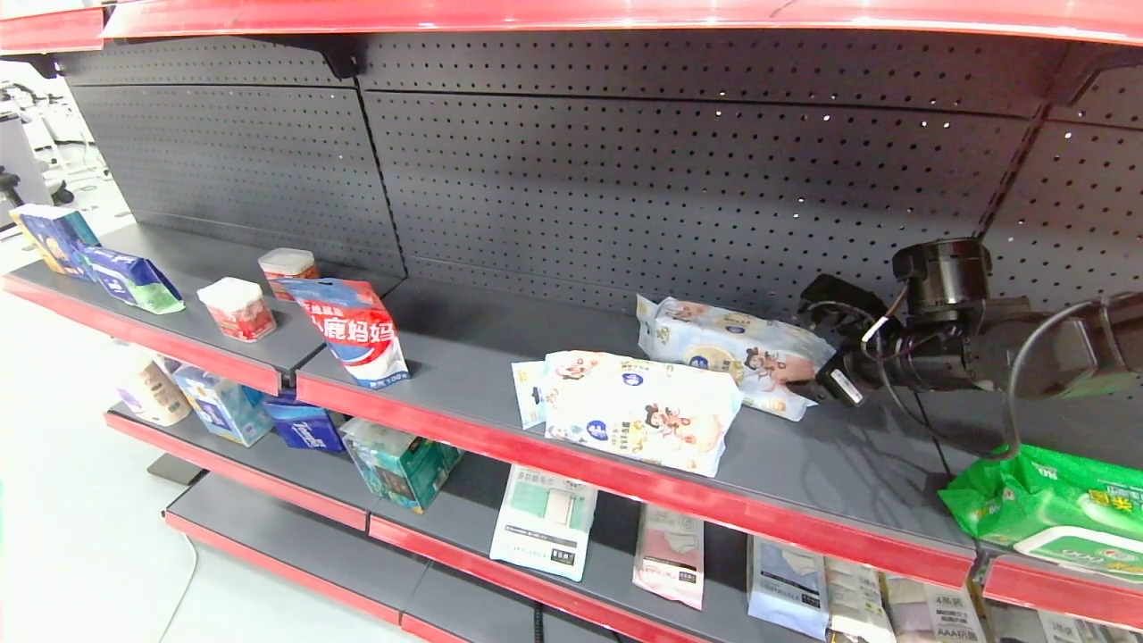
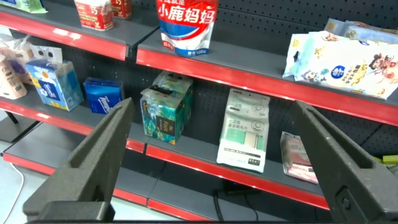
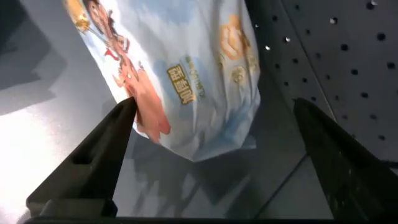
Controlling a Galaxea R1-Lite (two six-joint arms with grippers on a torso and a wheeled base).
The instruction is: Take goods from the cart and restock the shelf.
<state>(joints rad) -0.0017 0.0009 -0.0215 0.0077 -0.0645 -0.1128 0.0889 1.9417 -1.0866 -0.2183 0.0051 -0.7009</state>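
Left gripper (image 2: 211, 106) gaping wide and empty before the lower shelves (image 2: 249, 179), then along the matte grey shelf (image 1: 464, 339) a glossy red-blue pouch (image 1: 357, 332), a pillowy front wipes pack (image 1: 638, 411), and a crinkly rear wipes pack (image 1: 728, 353) between the wide-spread, unclamped fingers (image 3: 93, 155) of the right gripper (image 3: 211, 106).

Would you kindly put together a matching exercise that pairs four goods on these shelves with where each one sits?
Things:
1. standing pouch
2. green pack
3. rear white pack
4. teal box

Places:
A. one shelf down, roughly beneath the pouch
B. far right end, at the front edge
C. lying flat between the open fingers of the right pincer
D. upright, beside two lidded tubs

Pairs: 1-D, 2-B, 3-C, 4-A
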